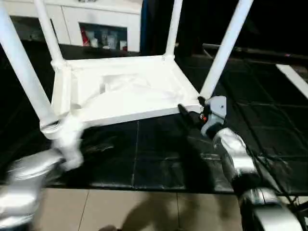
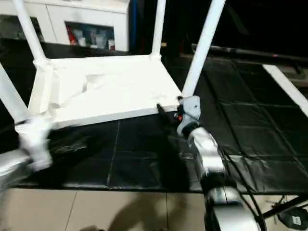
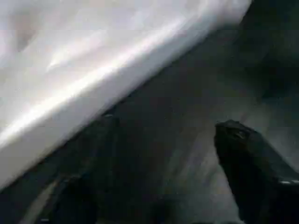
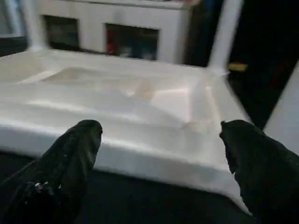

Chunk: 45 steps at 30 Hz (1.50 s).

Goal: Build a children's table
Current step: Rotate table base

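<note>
Children's table (image 1: 130, 89), white plastic, inverted on black floor mat (image 1: 159, 154), four legs fitted and pointing up.

Top lay underside-up, ribbed recess showing, near rim directly ahead of both sets of jaws. Right gripper (image 4: 161, 140) jaws were spread wide, empty, the rim and a corner socket just beyond the tips, one leg (image 1: 226, 48) rising beside them. Left gripper (image 3: 163, 140) jaws stood apart, holding nothing, the rim's edge close beside one finger, nothing between them but mat. White cabinet (image 1: 96, 21) stood well beyond the table. Judged light for its bulk, stiff, smooth and likely slippery; legs tapered, so a pinch could slide. Best holds appeared to be the rim wall or a leg near its socket.
</note>
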Tool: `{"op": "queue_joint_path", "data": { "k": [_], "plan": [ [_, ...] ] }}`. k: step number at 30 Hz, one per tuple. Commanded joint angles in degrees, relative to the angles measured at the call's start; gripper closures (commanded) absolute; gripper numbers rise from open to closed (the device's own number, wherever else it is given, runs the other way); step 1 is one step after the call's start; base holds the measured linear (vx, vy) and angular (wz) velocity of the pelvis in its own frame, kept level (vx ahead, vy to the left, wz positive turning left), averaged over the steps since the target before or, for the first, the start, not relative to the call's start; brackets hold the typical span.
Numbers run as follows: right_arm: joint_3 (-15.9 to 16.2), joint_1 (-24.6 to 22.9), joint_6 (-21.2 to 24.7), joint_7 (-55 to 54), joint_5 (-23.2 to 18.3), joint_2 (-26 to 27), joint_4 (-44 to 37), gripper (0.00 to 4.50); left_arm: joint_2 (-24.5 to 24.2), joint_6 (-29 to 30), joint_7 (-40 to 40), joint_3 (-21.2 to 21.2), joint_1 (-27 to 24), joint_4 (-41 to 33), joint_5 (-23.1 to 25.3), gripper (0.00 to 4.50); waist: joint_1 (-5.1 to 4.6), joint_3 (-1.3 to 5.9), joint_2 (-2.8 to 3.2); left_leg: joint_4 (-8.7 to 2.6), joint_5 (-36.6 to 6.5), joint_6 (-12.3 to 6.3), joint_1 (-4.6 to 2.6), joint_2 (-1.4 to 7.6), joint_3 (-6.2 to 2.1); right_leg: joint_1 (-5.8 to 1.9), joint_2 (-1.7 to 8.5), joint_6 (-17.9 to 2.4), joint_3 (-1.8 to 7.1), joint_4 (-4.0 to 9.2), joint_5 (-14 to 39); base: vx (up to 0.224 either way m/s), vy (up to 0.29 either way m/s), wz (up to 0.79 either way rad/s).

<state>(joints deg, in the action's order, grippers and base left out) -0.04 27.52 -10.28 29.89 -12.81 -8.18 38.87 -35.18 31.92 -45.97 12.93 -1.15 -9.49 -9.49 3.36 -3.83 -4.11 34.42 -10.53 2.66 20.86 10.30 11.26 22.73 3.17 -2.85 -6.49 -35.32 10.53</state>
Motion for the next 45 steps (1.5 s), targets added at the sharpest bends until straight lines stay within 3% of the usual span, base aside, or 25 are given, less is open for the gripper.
{"op": "queue_joint_path", "data": {
  "k": [1, 4, 5, 8, 11, 14, 19, 20, 22, 29, 32, 34, 35, 36, 37, 40, 43, 45],
  "plan": [
    [1.1, -1.7, 5.1, 5.5, -3.0, -0.8, -4.3, 0.0, -3.6, 5.4, -1.9, 2.5, -1.2, -2.2, 2.1, 0.5, -0.09, 2.81, 1.24, -4.56, -20.5, -0.25, -1.43, 3.68, -2.48, -1.64, 5.8, -3.5, 4.45, 6.35, 29.5, 0.0, 0.0, 0.0],
    [3.6, -4.5, 7.5, 12.9, -5.0, -1.9, -9.6, 0.0, -9.7, 10.4, -2.4, 5.8, -3.2, -2.7, 1.3, 0.29, 0.05, 2.84, 1.42, -4.71, -20.6, -0.14, -1.49, 3.98, -2.73, -1.56, 6.04, -4.6, 4.47, 6.34, 28.6, 0.0, 0.0, 0.0],
    [5.3, -5.5, 6.4, 15.6, -4.4, -2.9, -11.1, 0.0, -12.8, 11.4, -1.1, 7.6, -2.7, -0.6, 2.5, 0.21, 0.18, 2.72, 1.48, -4.75, -21.0, -0.49, -1.41, 3.91, -2.7, -1.47, 5.97, -4.7, 4.47, 6.34, 28.7, 0.0, 0.0, 0.0],
    [6.6, -6.1, 6.6, 19.1, -5.7, -3.6, -12.7, 0.0, -13.7, 11.9, 0.6, 9.1, -0.6, 1.5, 2.5, 0.04, 0.32, 2.62, 1.6, -4.73, -22.0, -0.02, -1.96, 3.93, -2.72, -1.14, 6.17, -4.6, 4.53, 6.73, 29.9, 0.0, 0.0, 0.0],
    [8.6, -7.6, 15.2, 26.3, -11.0, -6.2, -18.9, 0.0, -14.3, 9.4, 2.2, 10.3, 2.4, 5.2, 1.7, 0.04, 0.73, 2.49, 1.74, -4.99, -22.9, 0.04, -2.16, 4.1, -2.93, -1.36, 6.14, -5.1, 4.6, 6.67, 28.9, 0.0, 0.0, 0.0],
    [8.9, -8.0, 19.0, 28.6, -12.0, -7.4, -21.5, 0.0, -12.4, 6.7, 3.8, 10.7, 5.9, 7.9, 1.1, 0.04, 1.21, 2.58, 1.6, -5.08, -24.2, 0.83, -2.45, 4.03, -3.25, -1.7, 6.57, -4.0, 4.43, 7.06, 31.7, 0.0, 0.0, 0.0],
    [8.8, -7.3, 19.5, 28.6, -10.0, -6.9, -20.6, 0.0, -6.4, 4.7, 6.5, 8.9, 14.9, 13.5, -1.0, 0.04, 1.81, 2.94, 1.47, -5.01, -23.4, 1.89, -2.52, 4.04, -3.13, -1.68, 6.83, -5.1, 4.5, 6.77, 28.5, 0.0, 0.0, 0.0],
    [9.0, -7.3, 19.1, 28.6, -9.8, -6.8, -20.4, 0.0, -5.3, 3.2, 7.8, 8.6, 17.2, 16.3, -0.9, 0.04, 2.0, 2.98, 1.36, -4.85, -23.5, 1.73, -2.63, 3.81, -3.07, -1.64, 6.77, -4.6, 4.36, 6.99, 29.3, 0.0, 0.0, 0.0],
    [9.3, -7.4, 19.0, 28.5, -9.7, -6.6, -20.4, 0.0, -3.9, 0.9, 8.8, 8.6, 19.7, 19.4, -1.0, 0.04, 2.03, 3.09, 1.39, -4.98, -22.4, 1.69, -2.08, 3.91, -3.38, -2.28, 7.15, -4.4, 4.36, 6.74, 28.9, 0.0, 0.0, 0.0],
    [9.9, -7.7, 20.7, 27.1, -9.7, -6.7, -21.6, 0.0, -0.9, -6.2, 7.9, 7.2, 27.3, 29.9, -1.6, 0.04, 1.98, 3.57, 1.42, -4.98, -19.1, 1.26, -1.91, 4.02, -3.18, -2.51, 6.86, -6.1, 4.49, 6.04, 21.7, 0.0, 0.0, 0.0],
    [9.8, -7.8, 21.1, 27.1, -9.3, -6.3, -21.6, 0.0, 0.3, -7.4, 6.2, 6.9, 29.2, 31.3, -2.9, 0.04, 2.18, 3.82, 1.55, -4.92, -16.7, 1.62, -1.83, 4.25, -2.95, -2.72, 6.93, -8.4, 4.62, 5.29, 15.9, 0.0, 0.0, 0.0],
    [10.6, -8.3, 21.3, 28.8, -9.2, -6.5, -22.5, 0.0, 1.3, -6.1, 2.8, 6.5, 29.7, 30.0, -5.8, 0.04, 2.3, 3.89, 2.05, -4.96, -15.6, 1.6, -1.62, 4.24, -2.97, -2.99, 6.9, -9.2, 4.63, 4.87, 13.1, 0.0, 0.0, 0.0],
    [10.7, -8.4, 21.3, 29.2, -9.2, -6.6, -22.6, 0.0, 1.5, -5.8, 2.0, 6.5, 29.8, 29.7, -6.4, 0.04, 2.27, 3.92, 1.77, -4.92, -15.4, 1.54, -1.57, 4.21, -2.85, -3.15, 6.97, -9.5, 4.62, 4.89, 12.7, 0.0, 0.0, 0.0],
    [11.2, -8.6, 21.3, 30.1, -9.2, -6.8, -23.0, 0.0, 1.8, -5.3, 0.3, 6.3, 29.9, 29.1, -7.7, 0.04, 2.36, 3.83, 1.89, -4.84, -15.6, 1.51, -1.66, 4.14, -2.67, -2.99, 6.97, -9.9, 4.64, 5.03, 12.7, 0.0, 0.0, 0.0],
    [11.3, -8.3, 20.8, 28.8, -7.9, -6.9, -21.9, 0.0, 1.6, -2.2, -5.0, 5.4, 28.3, 25.1, -11.6, 0.04, 2.58, 3.84, 2.03, -4.87, -15.7, 1.61, -1.73, 4.29, -2.71, -3.05, 7.02, -10.1, 4.62, 4.9, 13.0, 0.0, 0.0, 0.0],
    [11.2, -7.5, 20.2, 25.9, -5.7, -6.8, -19.7, 0.0, 0.9, 1.4, -9.8, 4.1, 26.0, 20.3, -15.7, 0.04, 3.04, 3.52, 2.18, -5.09, -16.3, 2.87, -2.09, 4.52, -2.61, -2.63, 7.1, -10.8, 4.71, 4.99, 15.1, 0.0, 0.0, 0.0],
    [11.7, -5.8, 19.1, 17.8, 0.1, -6.6, -14.0, 0.0, -0.5, 6.0, -15.6, 2.2, 21.3, 12.6, -21.8, 0.04, 2.81, 3.26, 2.0, -5.16, -18.2, 3.84, -2.04, 4.26, -2.54, -2.58, 7.02, -10.3, 4.74, 5.15, 18.3, 0.0, 0.0, 0.0],
    [11.3, -4.6, 18.8, 13.8, 1.7, -5.8, -11.6, 0.0, -0.8, 8.0, -17.1, 1.4, 19.7, 9.6, -23.9, 0.04, 2.78, 3.24, 2.16, -5.05, -18.6, 3.9, -2.18, 4.15, -2.51, -2.5, 6.92, -9.8, 4.81, 5.33, 19.7, 0.0, 0.0, 0.0]
  ]
}}
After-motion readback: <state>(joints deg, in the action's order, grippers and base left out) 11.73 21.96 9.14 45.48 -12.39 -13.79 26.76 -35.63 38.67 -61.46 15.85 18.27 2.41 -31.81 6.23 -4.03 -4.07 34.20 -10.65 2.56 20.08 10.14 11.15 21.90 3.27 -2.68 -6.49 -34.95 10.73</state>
